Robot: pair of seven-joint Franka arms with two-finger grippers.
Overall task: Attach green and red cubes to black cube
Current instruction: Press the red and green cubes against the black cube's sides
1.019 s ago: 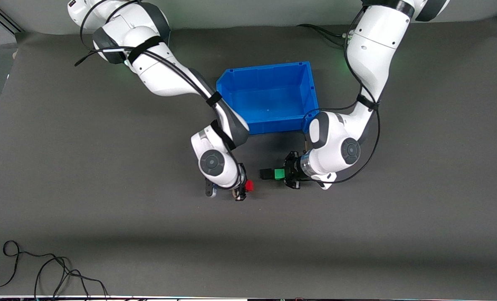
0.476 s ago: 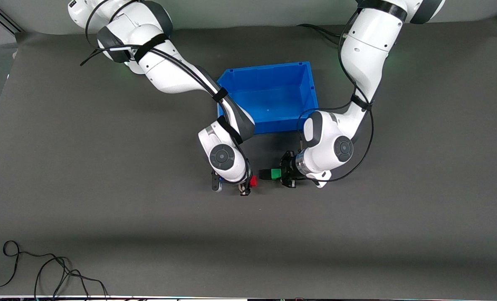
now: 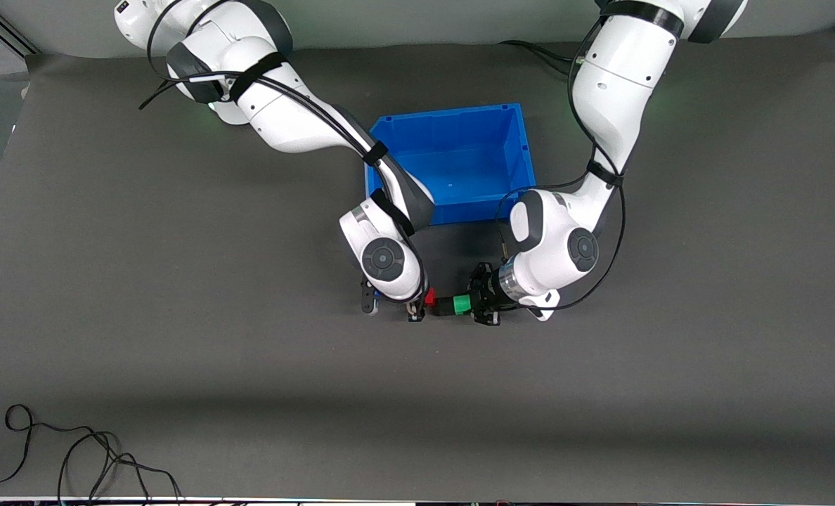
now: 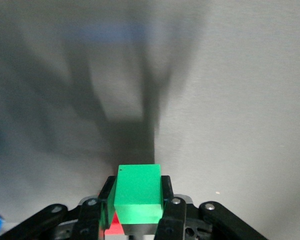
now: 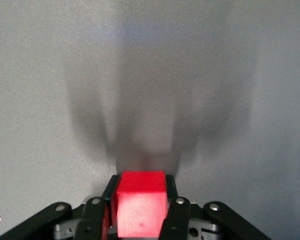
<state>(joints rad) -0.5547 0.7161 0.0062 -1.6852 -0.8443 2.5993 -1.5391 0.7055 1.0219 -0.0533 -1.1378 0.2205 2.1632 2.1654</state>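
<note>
Change: a second ago my two pincers held the red and green cubes with a clear gap between red and black; now the gap has closed and red, black and green sit in one row over the bench [image 3: 178, 316]; both my wrists have drawn in toward each other.

Left pincer: my left pincer [image 3: 475, 304] is clamped on the green cube [image 3: 462, 304]; in my left wrist view the fingers [image 4: 171, 210] press its two sides, with a sliver of red showing under it.

Right pincer: my right pincer [image 3: 421, 303] is clamped on the red cube [image 3: 430, 300]; in my right wrist view the fingers [image 5: 176, 212] grip it from both sides.

Black cube: the black cube [image 3: 445, 306] lies between red and green, touching green; whether it fully touches red I cannot tell.

Long axis: the row of three runs along the bench from my right arm's end toward my left arm's end, red at the right arm's end, green at the left.

Bin: the blue bin [image 3: 523, 151] stands farther from the front camera than the row, near it but apart.
</note>
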